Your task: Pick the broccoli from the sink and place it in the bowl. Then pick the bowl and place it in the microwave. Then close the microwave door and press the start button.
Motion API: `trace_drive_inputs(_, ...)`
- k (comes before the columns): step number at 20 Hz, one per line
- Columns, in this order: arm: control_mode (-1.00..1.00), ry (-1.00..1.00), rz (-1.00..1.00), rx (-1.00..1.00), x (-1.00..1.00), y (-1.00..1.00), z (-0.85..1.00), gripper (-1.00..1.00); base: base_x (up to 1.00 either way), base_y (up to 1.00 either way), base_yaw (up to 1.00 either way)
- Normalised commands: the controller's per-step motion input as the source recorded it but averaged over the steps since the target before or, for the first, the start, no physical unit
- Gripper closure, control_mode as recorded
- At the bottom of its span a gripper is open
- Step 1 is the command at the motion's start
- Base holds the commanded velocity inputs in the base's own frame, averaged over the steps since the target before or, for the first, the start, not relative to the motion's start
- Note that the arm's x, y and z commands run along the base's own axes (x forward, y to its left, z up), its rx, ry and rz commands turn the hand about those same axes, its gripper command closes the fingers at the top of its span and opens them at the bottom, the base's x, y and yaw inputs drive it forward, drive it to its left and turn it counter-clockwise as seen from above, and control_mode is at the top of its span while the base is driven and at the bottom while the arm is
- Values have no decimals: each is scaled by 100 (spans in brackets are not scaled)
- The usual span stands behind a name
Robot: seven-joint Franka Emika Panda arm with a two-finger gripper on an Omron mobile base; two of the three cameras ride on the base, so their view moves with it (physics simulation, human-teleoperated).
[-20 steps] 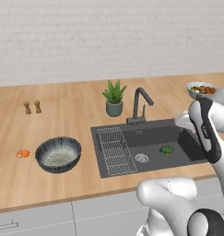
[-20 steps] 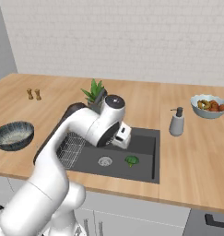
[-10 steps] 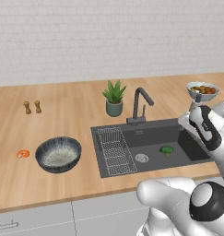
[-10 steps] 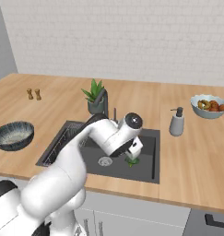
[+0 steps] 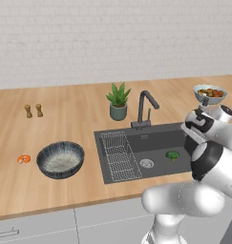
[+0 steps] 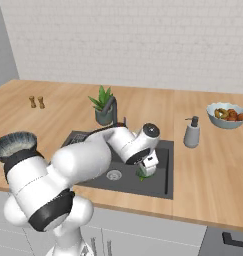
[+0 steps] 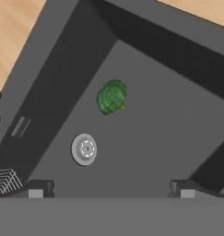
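Left base view: the broccoli lies on the floor of the sink, just right of the drain, with the wire rack at the basin's left end. The arm's wrist hangs over the sink's right edge, close beside the floret. The bowl sits on the counter, well off to the left of the sink.

Right base view: the tool points down into the basin, directly above the broccoli, which peeks out beneath it.

Hand view: the tool has its two fingertips spread wide, with nothing between them. The broccoli lies ahead of the tips, roughly centred between them and untouched; the drain is nearer, toward one tip.
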Motion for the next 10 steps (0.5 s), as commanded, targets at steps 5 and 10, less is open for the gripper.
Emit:
trace_drive_inputs(5, -100, 9, -2, 5, 38, -19, -32, -100, 0, 0, 0)
trace_drive_inputs(10, -100, 2, -1, 2, 31, -2, -51, -100, 0, 0, 0)
